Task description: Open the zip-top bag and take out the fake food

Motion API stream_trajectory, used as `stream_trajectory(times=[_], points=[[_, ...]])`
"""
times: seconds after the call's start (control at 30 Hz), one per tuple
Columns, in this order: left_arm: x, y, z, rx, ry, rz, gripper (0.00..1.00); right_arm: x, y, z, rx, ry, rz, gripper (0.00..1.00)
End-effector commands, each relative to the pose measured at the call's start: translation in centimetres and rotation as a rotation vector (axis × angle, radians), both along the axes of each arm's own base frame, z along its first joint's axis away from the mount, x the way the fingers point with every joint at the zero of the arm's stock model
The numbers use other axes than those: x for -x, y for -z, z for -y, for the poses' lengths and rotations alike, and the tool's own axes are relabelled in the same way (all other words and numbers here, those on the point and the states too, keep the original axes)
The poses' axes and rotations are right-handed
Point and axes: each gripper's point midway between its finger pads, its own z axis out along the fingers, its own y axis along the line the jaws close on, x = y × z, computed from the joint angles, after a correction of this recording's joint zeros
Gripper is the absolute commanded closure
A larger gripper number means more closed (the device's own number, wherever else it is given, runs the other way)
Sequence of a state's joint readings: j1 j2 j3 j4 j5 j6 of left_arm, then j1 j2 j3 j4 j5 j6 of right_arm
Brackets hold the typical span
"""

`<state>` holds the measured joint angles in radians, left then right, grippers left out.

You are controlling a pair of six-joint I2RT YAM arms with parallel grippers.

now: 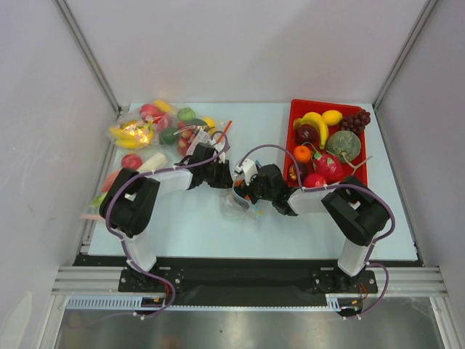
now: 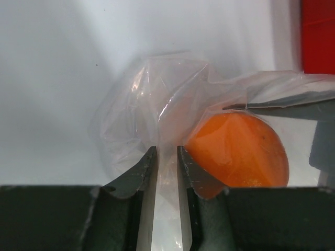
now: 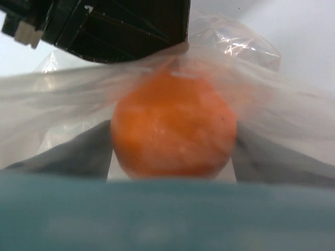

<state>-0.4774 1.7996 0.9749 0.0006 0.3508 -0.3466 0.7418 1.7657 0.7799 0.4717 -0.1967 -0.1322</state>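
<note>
The clear zip-top bag lies at mid-table between my two grippers. My left gripper is closing on a fold of the bag's film, just left of the fruit. An orange fake fruit sits inside the bag. My right gripper reaches into the bag, and its fingers close in on both sides of the orange fruit. The blue-green zip strip is a blurred band across the bottom of the right wrist view. No red or purple fruit shows in the bag.
A red tray at the back right holds bananas, grapes, a dragon fruit and other fake fruit. Several other clear bags of fake fruit lie at the back left, with loose pieces near the left edge. Grey walls enclose the table.
</note>
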Motion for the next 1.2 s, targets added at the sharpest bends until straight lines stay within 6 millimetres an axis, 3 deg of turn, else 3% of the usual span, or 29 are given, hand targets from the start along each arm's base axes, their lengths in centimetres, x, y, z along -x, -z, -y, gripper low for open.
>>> stream_trajectory(times=[0.0,0.03,0.17,0.27,0.3,0.37,0.5,0.8,0.9,1.03,1.17], points=[[0.2,-1.2,1.4,0.025,0.071,0.02,0.75,-1.1,-1.5,-1.6,-0.056,-0.025,0.043,0.1],[0.2,-1.2,1.4,0.022,0.069,0.021,0.75,-1.2,-1.7,-1.7,-0.06,-0.024,0.049,0.12],[0.3,-0.9,1.0,0.002,0.053,0.015,0.77,-1.7,-2.7,-1.1,-0.058,0.016,0.081,0.51],[0.4,-0.8,0.6,-0.014,0.044,0.012,0.92,-1.6,-4.2,-0.4,-0.054,0.04,0.097,0.62],[0.5,-0.8,0.6,-0.018,0.042,0.009,0.98,-1.4,-4.6,-0.2,-0.053,0.044,0.1,0.63],[0.5,-0.9,0.4,-0.023,0.039,0.01,1.0,-0.7,-5.0,0.4,-0.043,0.052,0.088,0.64],[0.4,-0.9,0.3,-0.028,0.031,0.011,1.0,0.7,-7.4,1.4,-0.049,0.057,0.086,0.66],[0.4,-1.1,0.2,-0.035,0.029,0.013,1.0,4.2,-10.3,3.7,-0.03,0.065,0.022,0.66],[0.4,-1.2,0.2,-0.035,0.029,0.018,1.0,4.9,-12.3,4.7,-0.058,0.085,0.032,0.66],[0.3,-1.5,0.1,-0.033,0.027,0.025,1.0,5.3,-14.5,7.0,-0.067,0.146,0.05,0.66],[0.3,-2.0,0.2,-0.027,0.03,0.035,1.0,3.8,-16.4,11.4,-0.07,0.279,0.072,0.66]])
